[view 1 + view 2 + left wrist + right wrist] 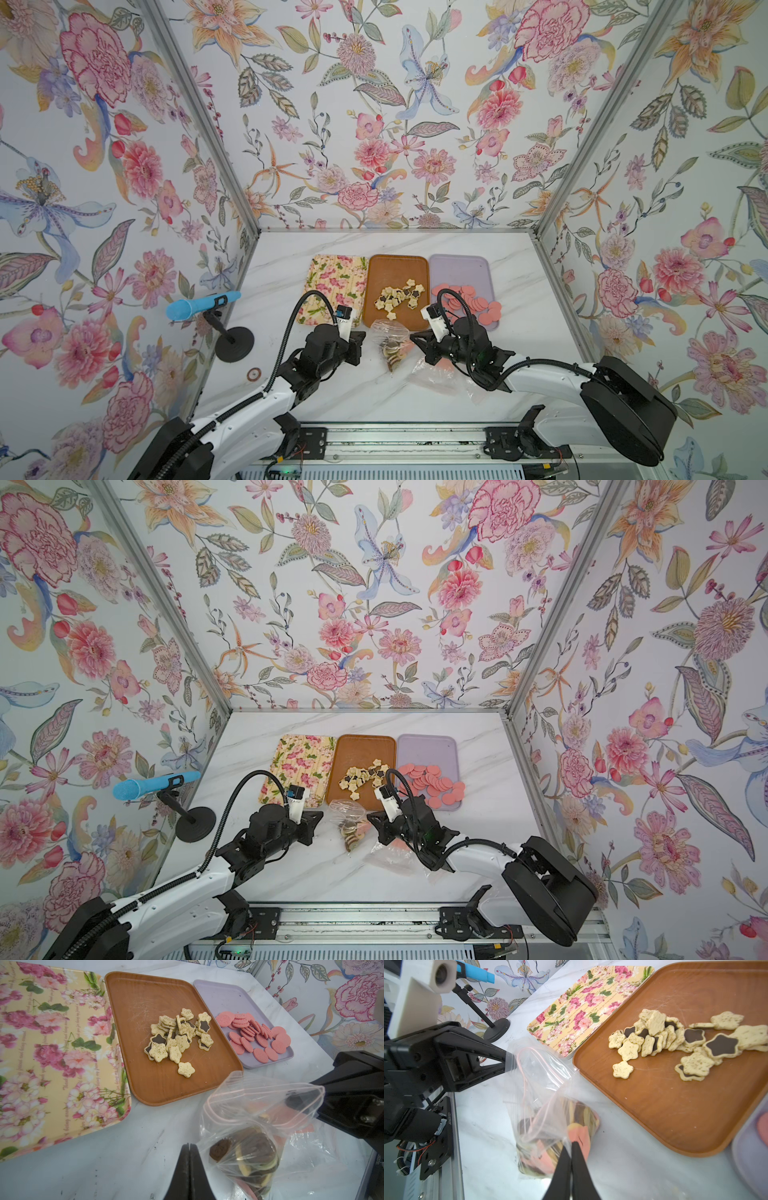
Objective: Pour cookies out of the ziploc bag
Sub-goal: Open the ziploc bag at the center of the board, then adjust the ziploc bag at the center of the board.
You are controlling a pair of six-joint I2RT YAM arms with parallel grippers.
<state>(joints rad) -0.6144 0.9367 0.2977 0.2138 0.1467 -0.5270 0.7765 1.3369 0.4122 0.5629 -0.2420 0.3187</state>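
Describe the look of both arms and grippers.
The left arm and right arm have white links and black joints. A black ribbed cable loops to each wrist beside a white camera block. Left gripper and right gripper: black, tapering fingers.

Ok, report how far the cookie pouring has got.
Done: star cookies lie on the brown tray, pink rounds on the lilac tray. In hand: left gripper and right gripper pinch the ziploc bag, patterned cookies inside. Left: pouring those; the floral tray is bare.

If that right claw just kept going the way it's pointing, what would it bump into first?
The ziploc bag. The right gripper appears to pinch its film, and the patterned cookies inside sit directly ahead. What lies beyond them is hard to judge.
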